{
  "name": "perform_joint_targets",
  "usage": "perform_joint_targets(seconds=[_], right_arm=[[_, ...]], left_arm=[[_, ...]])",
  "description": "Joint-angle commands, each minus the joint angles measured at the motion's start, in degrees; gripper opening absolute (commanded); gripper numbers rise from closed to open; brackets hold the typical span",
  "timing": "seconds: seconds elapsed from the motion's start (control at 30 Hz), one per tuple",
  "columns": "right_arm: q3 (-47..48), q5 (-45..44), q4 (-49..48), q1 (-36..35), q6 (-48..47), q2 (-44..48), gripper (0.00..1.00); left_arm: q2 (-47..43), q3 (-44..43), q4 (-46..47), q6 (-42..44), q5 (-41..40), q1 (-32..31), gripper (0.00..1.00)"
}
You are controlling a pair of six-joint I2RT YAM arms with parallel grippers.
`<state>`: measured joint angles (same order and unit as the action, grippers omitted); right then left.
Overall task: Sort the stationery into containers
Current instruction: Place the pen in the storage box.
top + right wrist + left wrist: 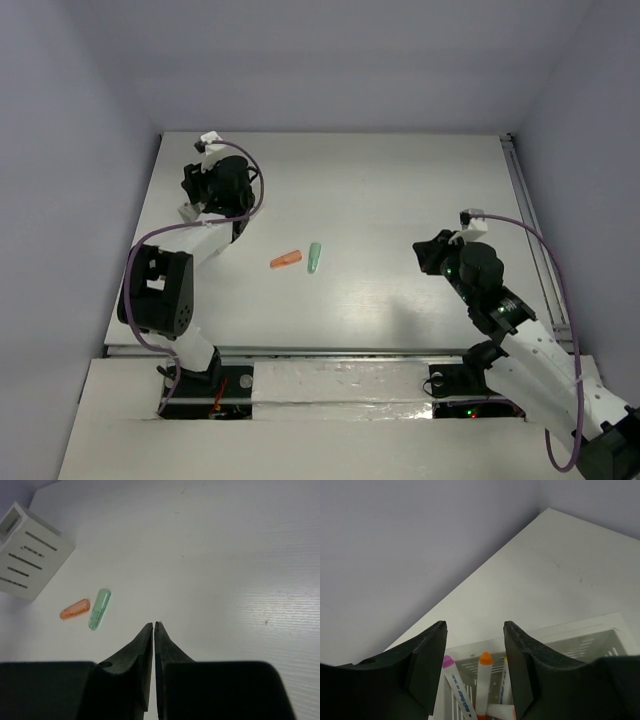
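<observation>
My left gripper (475,627) is open and empty, hanging over the white box (580,632). White pens stand in the compartment below it, one with a magenta cap (448,661), one with an orange cap (485,657) and one with a yellow cap (505,660). In the top view the left gripper (215,195) hides the box. The orange stubby piece (286,260) and the mint-green piece (315,257) lie side by side mid-table. My right gripper (428,255) is shut and empty, right of them. In the right wrist view its tips (154,625) hover right of the mint piece (99,608) and the orange piece (75,609).
The box's slotted wall (30,565) shows at the far left of the right wrist view, beyond the two stubby pieces. Grey walls close the table at the back and sides. A metal rail (530,220) runs along the right edge.
</observation>
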<state>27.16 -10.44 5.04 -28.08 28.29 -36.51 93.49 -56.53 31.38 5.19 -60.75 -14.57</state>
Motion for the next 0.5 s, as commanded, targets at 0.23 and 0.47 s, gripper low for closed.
perform_joint_targets(seconds=[0.23, 0.47], right_arm=[[3.3, 14.6, -9.3, -0.7, 0.5, -17.5, 0.35], [14.6, 9.4, -9.8, -10.5, 0.5, -37.4, 0.7]], left_arm=[[-22.2, -6.2, -19.8, -23.5, 13.9, -4.1, 0.28], [-49.5, 2.4, -33.3, -32.8, 36.7, -5.1, 0.03]])
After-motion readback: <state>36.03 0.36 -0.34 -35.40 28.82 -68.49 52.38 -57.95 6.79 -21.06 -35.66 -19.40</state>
